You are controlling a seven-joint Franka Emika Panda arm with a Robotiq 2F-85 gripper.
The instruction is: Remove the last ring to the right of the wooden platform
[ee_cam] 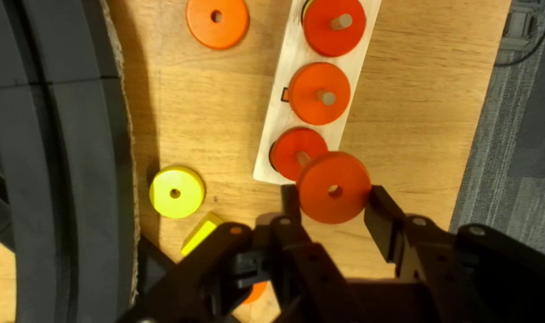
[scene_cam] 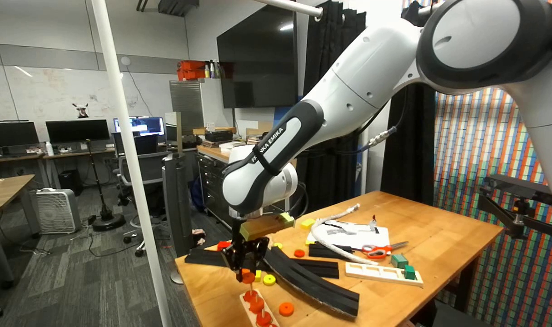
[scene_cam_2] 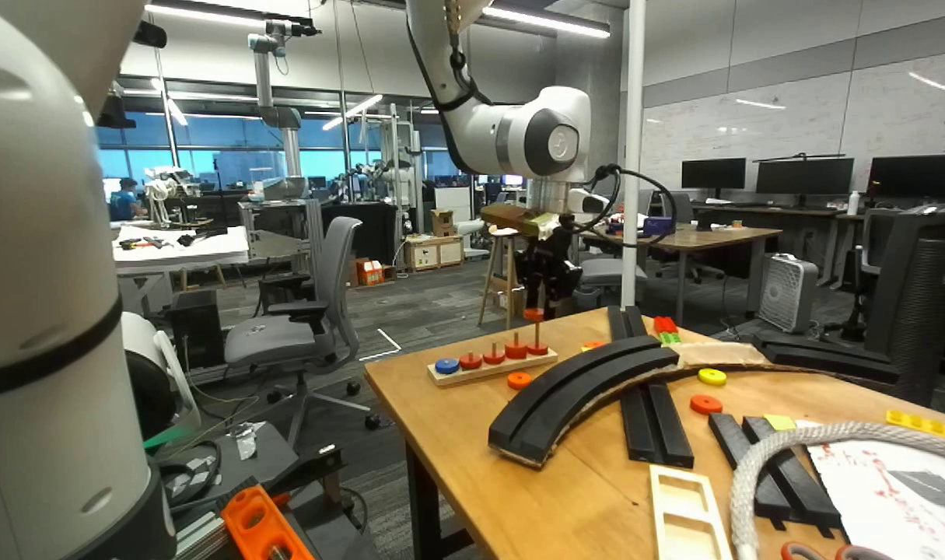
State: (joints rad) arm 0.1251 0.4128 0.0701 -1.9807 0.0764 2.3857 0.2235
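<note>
The wooden platform [ee_cam: 276, 125] is a pale board with short pegs, and it also shows in both exterior views [scene_cam: 245, 305] [scene_cam_2: 472, 374]. Red and orange rings sit on its pegs, with a blue ring [scene_cam_2: 446, 365] at the end away from my gripper. My gripper [ee_cam: 333, 197] is shut on an orange-red ring [ee_cam: 319, 202], one finger on each side. The held ring [scene_cam_2: 533, 315] is raised above the red ring [ee_cam: 294, 150] on the end peg. The peg's tip is hidden beneath the held ring; I cannot tell whether the ring still surrounds it.
A loose orange ring [ee_cam: 217, 22] and a yellow ring [ee_cam: 176, 192] lie beside the platform. Black curved track [scene_cam_2: 581, 397] runs close by. A yellow block [ee_cam: 202, 233] lies near the gripper. Rope [scene_cam: 323, 236], scissors [scene_cam: 376, 251] and a wooden frame [scene_cam: 375, 272] lie farther off.
</note>
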